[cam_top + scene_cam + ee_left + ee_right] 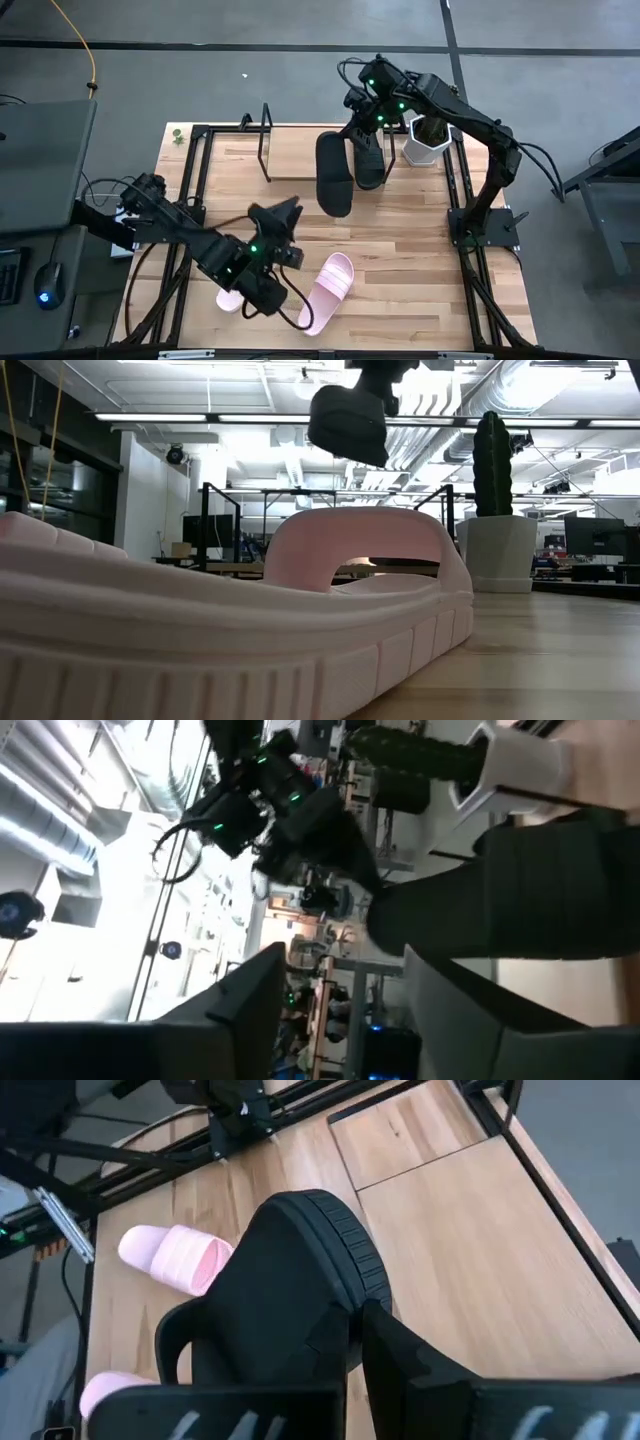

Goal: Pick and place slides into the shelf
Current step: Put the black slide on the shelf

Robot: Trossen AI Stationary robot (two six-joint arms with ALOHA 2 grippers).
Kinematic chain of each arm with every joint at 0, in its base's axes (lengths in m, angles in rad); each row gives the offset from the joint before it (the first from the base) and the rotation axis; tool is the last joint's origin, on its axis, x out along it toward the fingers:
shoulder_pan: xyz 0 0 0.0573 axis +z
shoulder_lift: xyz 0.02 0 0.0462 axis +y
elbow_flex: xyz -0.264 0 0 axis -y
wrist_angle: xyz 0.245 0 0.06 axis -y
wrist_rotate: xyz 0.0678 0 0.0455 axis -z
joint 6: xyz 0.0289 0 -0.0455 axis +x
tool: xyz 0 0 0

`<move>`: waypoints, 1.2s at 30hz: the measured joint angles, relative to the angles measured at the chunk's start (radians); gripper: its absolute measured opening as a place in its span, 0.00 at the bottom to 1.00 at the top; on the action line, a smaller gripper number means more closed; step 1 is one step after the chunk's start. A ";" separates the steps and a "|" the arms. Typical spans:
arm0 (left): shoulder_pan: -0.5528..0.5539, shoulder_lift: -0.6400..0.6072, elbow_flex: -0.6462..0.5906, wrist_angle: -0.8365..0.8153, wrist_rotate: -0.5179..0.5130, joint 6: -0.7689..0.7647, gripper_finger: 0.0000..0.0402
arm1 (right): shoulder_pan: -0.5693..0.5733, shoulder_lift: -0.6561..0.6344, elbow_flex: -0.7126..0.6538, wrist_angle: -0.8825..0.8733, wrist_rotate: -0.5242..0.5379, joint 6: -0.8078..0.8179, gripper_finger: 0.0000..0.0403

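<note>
- Your right gripper (368,135) is over the far middle of the table, above the shelf board (300,150), beside the white pot (425,140).
- Its fingers are clamped on a black slide (290,1300); the right wrist view shows the sole pinched between them, and the low view shows it hanging well clear of the table.
- From above you see two black slides: one (334,172) lying along the shelf board, the other (368,158) just beside it under the gripper.
- Your left gripper (280,222) sits over the near-left part of the table. Its fingers are apart.
- One pink slide (328,290) lies on the table near the front edge, right of the left arm.
- A second pink slide (230,298) peeks out from under that arm.
</note>
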State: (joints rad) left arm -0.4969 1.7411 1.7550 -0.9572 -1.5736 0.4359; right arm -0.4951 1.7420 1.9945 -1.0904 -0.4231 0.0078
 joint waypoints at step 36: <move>0.104 -0.240 -0.001 0.255 0.024 0.394 0.58 | -0.266 0.234 0.000 0.073 -0.104 -0.148 0.00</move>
State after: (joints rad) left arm -0.3925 1.5013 1.7542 -0.7021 -1.5493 0.8299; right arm -0.7607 1.9757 1.9942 -1.0176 -0.5270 -0.1400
